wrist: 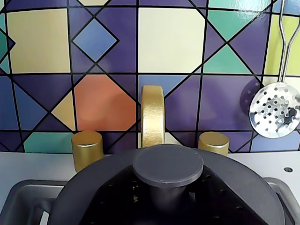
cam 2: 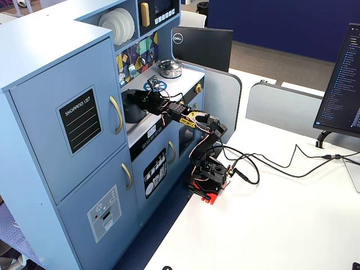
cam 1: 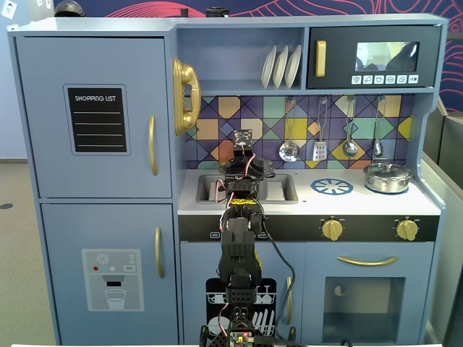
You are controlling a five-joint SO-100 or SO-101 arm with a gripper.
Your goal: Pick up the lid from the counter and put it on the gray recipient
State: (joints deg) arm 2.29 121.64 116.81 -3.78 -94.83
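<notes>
In the wrist view, from the left, a gold tap knob (wrist: 87, 149) stands on the counter (wrist: 33, 164). Next comes the gold spout (wrist: 153, 115), and directly in front of it the lid (wrist: 168, 164) fills the lower middle of the frame. Its round centre knob is uppermost and its dark disc spreads out flat to both sides over the sink (wrist: 18, 197). The relation that matters is this: the lid lies straight ahead of and just below the end effector (cam 1: 244, 170), centred on it and level, with no long axis to line up. In the angled fixed view the gray pot (cam 2: 134, 107) stands in the sink area at the arm's tip. I cannot tell whether the lid already rests on its rim or hangs just above it. The jaws are hidden, so their opening and whether they grip the knob cannot be read. Farther right, a slotted skimmer (wrist: 275, 110) hangs on the tiled wall.
</notes>
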